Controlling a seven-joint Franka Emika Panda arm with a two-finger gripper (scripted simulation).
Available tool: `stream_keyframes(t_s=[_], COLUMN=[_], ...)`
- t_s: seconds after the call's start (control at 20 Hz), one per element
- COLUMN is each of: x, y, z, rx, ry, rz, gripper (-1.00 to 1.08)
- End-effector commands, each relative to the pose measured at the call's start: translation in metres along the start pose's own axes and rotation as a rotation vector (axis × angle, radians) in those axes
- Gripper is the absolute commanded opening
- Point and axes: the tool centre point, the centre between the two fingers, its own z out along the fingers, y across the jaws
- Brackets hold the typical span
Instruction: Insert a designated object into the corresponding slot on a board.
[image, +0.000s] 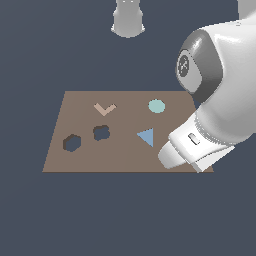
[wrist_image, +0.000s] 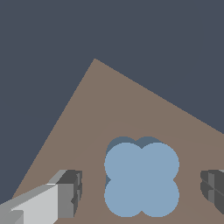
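Though the small light blue four-lobed clover block (wrist_image: 141, 179) looks thin, rigid and light, I judge its smooth rendered faces may be slippery; I would take hold across two opposite lobes, or in the notches between lobes, so the jaws seat square; it lies flat on the flat brown rectangular board (wrist_image: 100, 113), near one corner, between the two dark fingertips (wrist_image: 72, 192), which stand well apart and touch nothing; the gripper (wrist_image: 142, 190) hangs spread over the piece, gripping nothing. From the exterior view, I cannot see the block or the fingers at all; the white arm (image: 220, 100) covers that corner of the board at the exterior view's right. The dark clover-shaped cut-out slot (image: 101, 132) sits well apart, toward the exterior view's left, beside a dark hexagonal hole (image: 72, 143). How thick the block is I cannot tell; one fingertip is cut off at the wrist picture's edge.
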Motion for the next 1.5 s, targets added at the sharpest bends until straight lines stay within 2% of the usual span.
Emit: stream_keyframes(t_s=[0.0,0.35,0.4,1.05,1.45], x=[0.0,0.0,0.0,0.0,0.002], y=[0.0,0.0,0.0,0.001,0.016], z=[0.002,0.02,0.02,0.019,0.018], rx=[0.0,0.0,0.0,-0.001,-0.001], ry=[0.0,0.0,0.0,0.0,0.0], rz=[0.0,0.001,0.001,0.005,0.097], gripper=[1.0,1.0,-1.0,-1.0,-1.0])
